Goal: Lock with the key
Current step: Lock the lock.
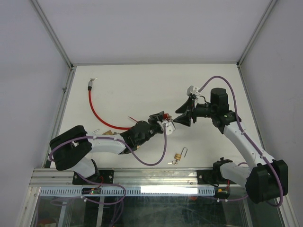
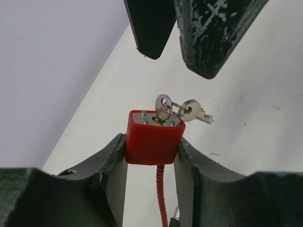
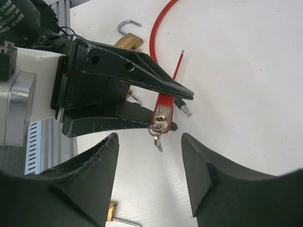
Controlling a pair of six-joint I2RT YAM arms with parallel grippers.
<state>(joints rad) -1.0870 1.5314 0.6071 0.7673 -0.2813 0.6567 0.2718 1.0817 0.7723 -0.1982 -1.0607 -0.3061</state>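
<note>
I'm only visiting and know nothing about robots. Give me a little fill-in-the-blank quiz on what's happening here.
1. The left gripper is clamped on a ____ lock.
2. A metal ____ joins the inserted key to a spare key.
3. The right gripper faces the lock with its jaws ____.
4. A short red cable sticks out from the lock above the ____ table.

Missing words: red; ring; open; white.

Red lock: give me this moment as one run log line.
left gripper: shut on red lock | key: in red lock | second key: hanging on ring | right gripper: open, clear of key
</note>
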